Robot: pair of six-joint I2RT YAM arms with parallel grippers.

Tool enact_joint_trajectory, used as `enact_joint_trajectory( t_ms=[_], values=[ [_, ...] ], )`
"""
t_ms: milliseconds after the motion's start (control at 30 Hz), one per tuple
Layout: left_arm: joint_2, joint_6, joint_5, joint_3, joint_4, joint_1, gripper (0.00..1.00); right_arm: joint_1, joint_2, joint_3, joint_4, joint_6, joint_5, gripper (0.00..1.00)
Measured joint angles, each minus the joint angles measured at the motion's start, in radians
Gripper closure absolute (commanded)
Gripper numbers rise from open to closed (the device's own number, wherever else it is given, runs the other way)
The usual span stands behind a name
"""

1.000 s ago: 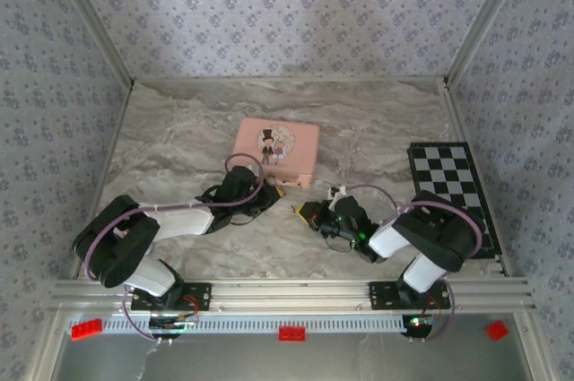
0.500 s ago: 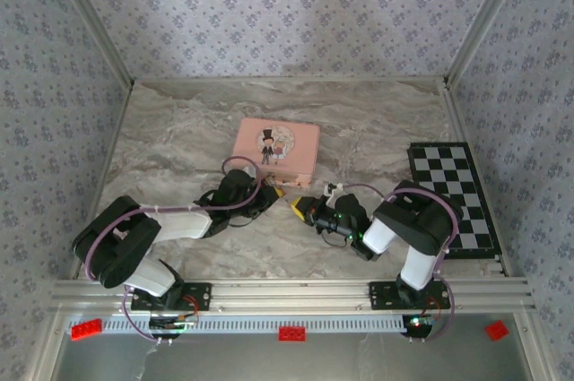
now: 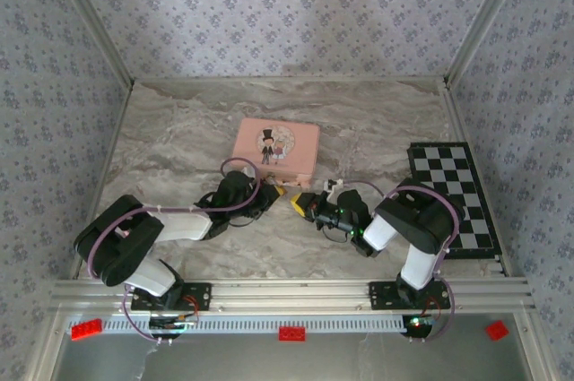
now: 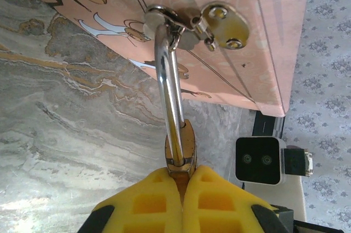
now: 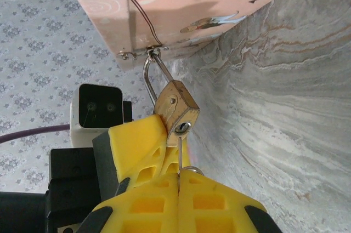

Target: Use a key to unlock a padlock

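- left gripper (image 4: 182, 177): yellow pads pressed together on the brass padlock (image 5: 176, 104), pinching its body edge-on
- padlock: hangs off the front wall of the pink tin (image 3: 276, 150), at about the tin's 6 o'clock in the top view; clear of the marble table (image 3: 179, 143)
- shackle (image 4: 167, 79): closed, threaded through the tin's hasp (image 4: 219, 22)
- right gripper (image 5: 179, 179): fingers squeezed shut on the key (image 5: 180, 153), with only the thin blade sticking out at 12 o'clock in the wrist view
- key: blade tip sits at the keyway on the padlock's bottom face; can't tell how deep it goes
- top view: left gripper comes at the lock from 8 o'clock, right gripper from 4 o'clock, and their tips nearly meet just below the tin
- checkerboard mat (image 3: 453, 197): at the table's 3 o'clock edge, well apart from the lock, partly under the right arm
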Motion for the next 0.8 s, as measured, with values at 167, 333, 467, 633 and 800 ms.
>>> enact_joint_trajectory(
  t_ms=[167,333,467,633,800],
  values=[
    [0.000,-0.005,0.000,-0.002,0.005,0.000,1.00,-0.007,0.000,0.018,0.000,0.000,-0.023,1.00],
    [0.000,-0.012,-0.001,-0.003,0.008,0.000,1.00,-0.023,0.002,0.021,0.000,0.000,-0.043,1.00],
    [0.000,-0.016,-0.001,-0.012,0.022,0.000,1.00,-0.031,0.018,0.021,0.004,0.000,-0.043,1.00],
    [0.000,-0.017,-0.004,-0.015,0.026,0.000,1.00,-0.032,0.039,0.021,0.011,0.001,-0.043,1.00],
    [0.000,-0.018,-0.004,-0.016,0.028,0.000,1.00,-0.031,0.044,0.023,0.011,0.001,-0.043,1.00]
  ],
)
